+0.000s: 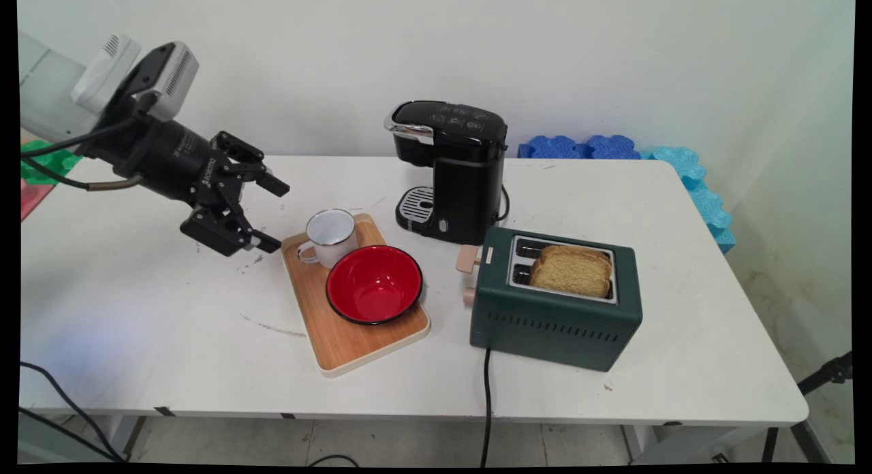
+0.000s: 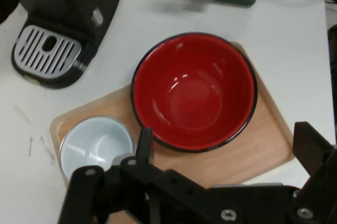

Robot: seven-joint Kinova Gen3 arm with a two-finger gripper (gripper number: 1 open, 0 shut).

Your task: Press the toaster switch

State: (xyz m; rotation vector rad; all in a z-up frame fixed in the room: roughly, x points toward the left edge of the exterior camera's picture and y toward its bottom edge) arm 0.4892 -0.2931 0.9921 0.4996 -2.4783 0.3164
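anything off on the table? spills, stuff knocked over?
No spills, nothing tipped. Only oddities: the bread slice lies tilted across the toaster slots instead of sitting down in one, and the wooden tray sits askew to the table edge.

1 gripper [image 1: 274, 214], 2 fingers, spread apart; 1 wooden tray [image 1: 340, 338] just ahead of the jaws; on it 1 white enamel mug [image 1: 331, 237], nearest the jaws, & 1 red bowl [image 1: 374, 284] just past the mug; 1 black coffee machine [image 1: 455, 169] farther out beyond the tray; 1 green toaster [image 1: 555, 310] farthest from the jaws, w/ 2 slots, 1 bread slice on it, 2 tan knobs on its end; 1 white table [image 1: 170, 338] under all; foam pieces at far edge beyond the machine: 2 dark blue [image 1: 579, 147], light blue ones [image 1: 702, 195] — count unclear.
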